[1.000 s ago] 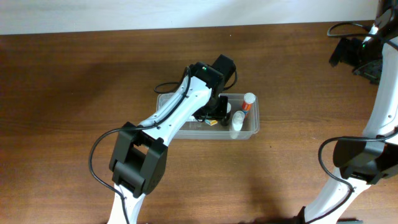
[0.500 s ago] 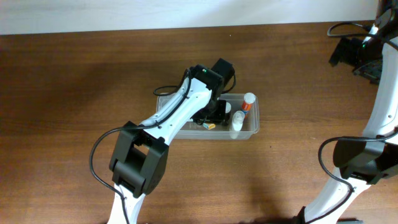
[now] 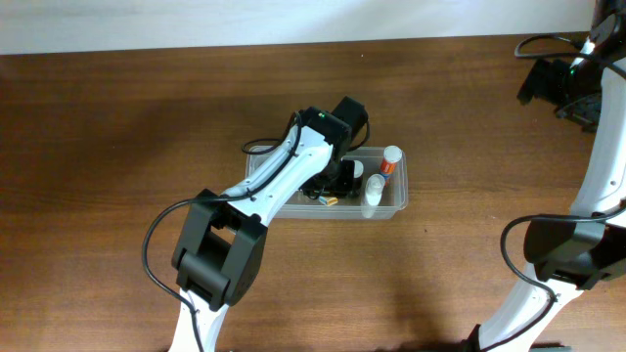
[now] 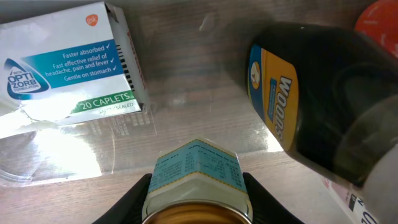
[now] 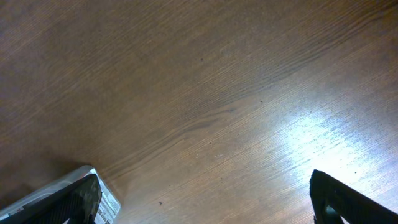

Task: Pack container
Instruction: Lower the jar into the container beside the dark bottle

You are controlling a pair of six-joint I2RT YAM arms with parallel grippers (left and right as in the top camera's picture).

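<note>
"Well, what sits closest to your left gripper (image 4: 198, 185)?"

"I've got it clenched on a small tin (image 4: 196, 177), blue label, gold end, a finger pressed against each side. The tin fills the bottom of my wrist view."

"And past that?"

"The clear floor of the container (image 4: 186, 109) is right beneath the jaws, so they are down inside the tub. Ahead on my left lies a white caplet box (image 4: 68, 62). On my right a dark bottle (image 4: 311, 106) stands upright, crowding in close to the tin, with a red cap (image 4: 379, 15) at the corner beyond it."

"From above?"

"The left arm hides most of the tub. A white bottle (image 3: 373, 194) shows at its right end. The tub lies mid-table."

"The right gripper (image 5: 205, 205)?"

"Fingers spread wide, nothing between them, over bare table (image 5: 186, 93), well apart from the tub in the far right corner."
</note>
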